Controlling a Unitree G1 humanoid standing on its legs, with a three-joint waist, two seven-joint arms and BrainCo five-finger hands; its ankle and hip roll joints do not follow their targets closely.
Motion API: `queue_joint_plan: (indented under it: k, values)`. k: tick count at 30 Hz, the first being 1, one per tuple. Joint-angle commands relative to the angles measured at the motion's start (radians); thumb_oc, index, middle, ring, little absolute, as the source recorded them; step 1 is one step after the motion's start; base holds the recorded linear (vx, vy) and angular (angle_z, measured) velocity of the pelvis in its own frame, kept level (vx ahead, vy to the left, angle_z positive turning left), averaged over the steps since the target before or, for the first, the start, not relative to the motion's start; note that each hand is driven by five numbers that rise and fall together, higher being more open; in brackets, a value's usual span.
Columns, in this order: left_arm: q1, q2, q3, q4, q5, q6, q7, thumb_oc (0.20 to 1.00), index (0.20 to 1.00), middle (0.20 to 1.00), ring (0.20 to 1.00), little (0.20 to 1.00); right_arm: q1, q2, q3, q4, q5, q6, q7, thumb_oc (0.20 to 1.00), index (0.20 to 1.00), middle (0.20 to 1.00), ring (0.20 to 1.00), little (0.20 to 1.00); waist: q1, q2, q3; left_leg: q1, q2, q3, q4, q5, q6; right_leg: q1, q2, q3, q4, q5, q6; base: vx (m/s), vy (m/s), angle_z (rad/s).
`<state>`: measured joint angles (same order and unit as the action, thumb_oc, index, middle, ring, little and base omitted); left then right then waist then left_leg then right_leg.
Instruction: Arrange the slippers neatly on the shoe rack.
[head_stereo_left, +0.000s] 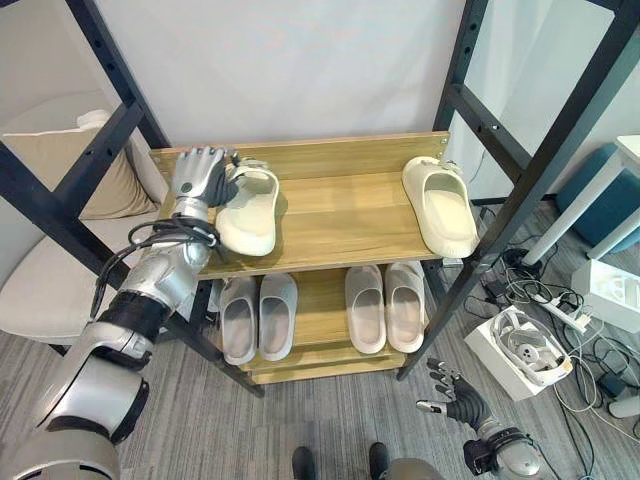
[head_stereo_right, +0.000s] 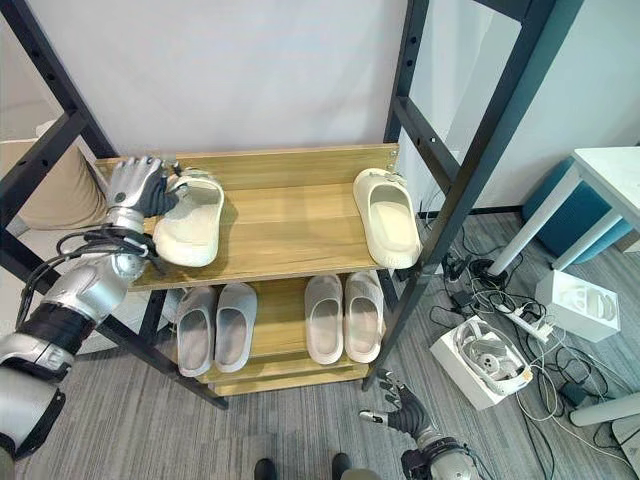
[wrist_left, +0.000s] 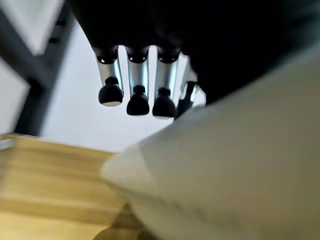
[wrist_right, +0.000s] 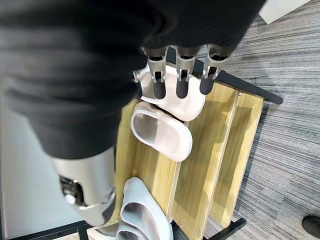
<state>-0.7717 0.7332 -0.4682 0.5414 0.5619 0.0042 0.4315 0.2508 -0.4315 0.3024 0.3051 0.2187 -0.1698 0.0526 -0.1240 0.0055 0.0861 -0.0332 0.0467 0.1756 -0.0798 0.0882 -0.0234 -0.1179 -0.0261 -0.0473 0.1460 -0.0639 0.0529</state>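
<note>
Cream slipper (head_stereo_left: 247, 209) on the shoe rack (head_stereo_left: 340, 235) top shelf, grasped at its heel by the left hand (head_stereo_left: 200, 174). Risk: an early release leaves it crooked, far from its mate (head_stereo_left: 441, 205). Right hand (head_stereo_left: 455, 397) hangs relaxed, empty.

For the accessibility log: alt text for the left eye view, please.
The left hand grips a cream slipper on the shoe rack top shelf; its mate lies at the far end. Two grey pairs fill the shelf below.

Lab or office: cables and power strip (head_stereo_left: 566, 315) strewn on carpet (head_stereo_left: 330, 420).
</note>
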Motion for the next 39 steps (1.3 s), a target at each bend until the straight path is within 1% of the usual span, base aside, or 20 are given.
queue_joint_plan:
  k: [1, 4, 5, 9, 14, 19, 26, 27, 28, 29, 35, 36, 39]
  values:
    - [-0.287, -0.1, -0.049, 0.069, 0.031, -0.03, 0.011, 0.2, 0.2, 0.2, 0.2, 0.2, -0.028, -0.021, 0.001, -0.095, 0.04, -0.05, -0.012, 1.0, 1.0, 1.0, 1.0, 1.0, -0.079, -0.014, 0.003, 0.123, 0.014, 0.0, -0.007, -0.15, -0.032, 0.115, -0.087, 0.015, -0.183, 0.05, 0.127, -0.02, -0.038, 0.06]
    - [-0.332, -0.142, -0.094, 0.147, 0.043, -0.02, 0.009, 0.2, 0.2, 0.2, 0.2, 0.2, -0.016, -0.027, -0.012, -0.116, 0.058, -0.055, -0.018, 1.0, 1.0, 1.0, 1.0, 1.0, -0.101, -0.011, 0.002, 0.122, 0.018, 0.013, -0.007, -0.149, -0.035, 0.108, -0.082, 0.021, -0.181, 0.051, 0.126, 0.0, -0.029, -0.07]
    - [-0.334, -0.144, -0.095, 0.15, 0.043, -0.02, 0.01, 0.2, 0.2, 0.2, 0.2, 0.2, -0.015, -0.027, -0.013, -0.117, 0.058, -0.055, -0.018, 1.0, 1.0, 1.0, 1.0, 1.0, -0.1, -0.011, 0.002, 0.122, 0.018, 0.013, -0.007, -0.149, -0.035, 0.107, -0.082, 0.022, -0.181, 0.051, 0.126, 0.0, -0.029, -0.11]
    - [-0.359, -0.175, -0.123, 0.214, 0.038, -0.014, 0.018, 0.2, 0.2, 0.2, 0.2, 0.2, -0.004, -0.042, -0.022, -0.134, 0.071, -0.062, -0.028, 1.0, 1.0, 1.0, 1.0, 1.0, -0.119, -0.009, 0.006, 0.121, 0.024, 0.03, -0.007, -0.145, -0.038, 0.092, -0.076, 0.039, -0.176, 0.054, 0.127, 0.01, -0.03, -0.16]
    - [-0.355, -0.179, -0.125, 0.217, 0.032, -0.019, 0.024, 0.2, 0.2, 0.2, 0.2, 0.2, 0.006, -0.042, -0.021, -0.128, 0.074, -0.065, -0.031, 1.0, 1.0, 1.0, 1.0, 1.0, -0.12, -0.009, 0.004, 0.121, 0.027, 0.033, -0.007, -0.143, -0.041, 0.091, -0.073, 0.037, -0.177, 0.054, 0.125, 0.01, -0.022, -0.17]
    - [-0.334, -0.153, -0.098, 0.14, 0.045, -0.022, 0.032, 0.2, 0.2, 0.2, 0.2, 0.2, 0.002, -0.037, -0.015, -0.112, 0.071, -0.07, -0.035, 1.0, 1.0, 1.0, 1.0, 1.0, -0.099, -0.011, -0.004, 0.118, 0.029, 0.012, -0.007, -0.14, -0.042, 0.109, -0.073, 0.012, -0.183, 0.05, 0.119, 0.0, -0.01, 0.03]
    - [-0.271, -0.091, -0.066, 0.098, 0.063, -0.02, 0.024, 0.2, 0.2, 0.2, 0.2, 0.2, 0.001, -0.024, -0.011, -0.104, 0.069, -0.069, -0.028, 1.0, 1.0, 1.0, 1.0, 1.0, -0.076, -0.017, -0.011, 0.114, 0.026, -0.012, -0.007, -0.137, -0.043, 0.125, -0.077, -0.016, -0.187, 0.048, 0.118, -0.01, 0.007, 0.13]
    - [-0.25, -0.077, -0.052, 0.078, 0.066, -0.022, 0.027, 0.2, 0.2, 0.2, 0.2, 0.2, 0.0, -0.016, -0.01, -0.099, 0.067, -0.069, -0.026, 1.0, 1.0, 1.0, 1.0, 1.0, -0.067, -0.018, -0.011, 0.112, 0.025, -0.015, -0.007, -0.136, -0.043, 0.127, -0.078, -0.022, -0.186, 0.047, 0.118, -0.02, 0.017, 0.15]
    - [-0.247, -0.075, -0.05, 0.075, 0.067, -0.021, 0.025, 0.2, 0.2, 0.2, 0.2, 0.2, 0.0, -0.017, -0.009, -0.098, 0.067, -0.069, -0.026, 1.0, 1.0, 1.0, 1.0, 1.0, -0.068, -0.018, -0.011, 0.112, 0.025, -0.016, -0.007, -0.136, -0.043, 0.127, -0.079, -0.023, -0.186, 0.047, 0.118, -0.02, 0.018, 0.22]
    - [-0.218, -0.057, -0.026, 0.041, 0.066, -0.023, 0.025, 0.2, 0.2, 0.2, 0.2, 0.2, -0.004, -0.011, -0.006, -0.092, 0.066, -0.07, -0.026, 1.0, 1.0, 1.0, 1.0, 1.0, -0.058, -0.02, -0.013, 0.109, 0.023, -0.024, -0.007, -0.135, -0.042, 0.129, -0.08, -0.029, -0.185, 0.047, 0.118, -0.02, 0.011, 0.23]
    - [-0.089, -0.019, 0.075, -0.118, 0.082, -0.048, 0.034, 0.2, 0.2, 0.2, 0.2, 0.2, -0.02, 0.013, 0.006, -0.064, 0.053, -0.067, -0.026, 1.0, 1.0, 1.0, 1.0, 1.0, -0.024, -0.027, -0.021, 0.101, 0.015, -0.044, -0.007, -0.132, -0.038, 0.135, -0.086, -0.044, -0.193, 0.054, 0.118, -0.04, 0.031, 0.12]
    - [-0.066, -0.022, 0.093, -0.134, 0.088, -0.05, 0.034, 0.2, 0.2, 0.2, 0.2, 0.2, -0.021, 0.018, 0.008, -0.061, 0.053, -0.066, -0.025, 1.0, 1.0, 1.0, 1.0, 1.0, -0.019, -0.029, -0.022, 0.099, 0.013, -0.047, -0.007, -0.131, -0.037, 0.135, -0.088, -0.048, -0.194, 0.056, 0.117, -0.03, 0.032, 0.05]
    - [-0.056, -0.028, 0.101, -0.122, 0.091, -0.042, 0.035, 0.2, 0.2, 0.2, 0.2, 0.2, -0.025, 0.021, 0.011, -0.056, 0.054, -0.064, -0.025, 1.0, 1.0, 1.0, 1.0, 1.0, -0.014, -0.032, -0.025, 0.095, 0.011, -0.051, -0.007, -0.129, -0.038, 0.136, -0.09, -0.053, -0.196, 0.058, 0.118, -0.01, 0.009, 0.02]
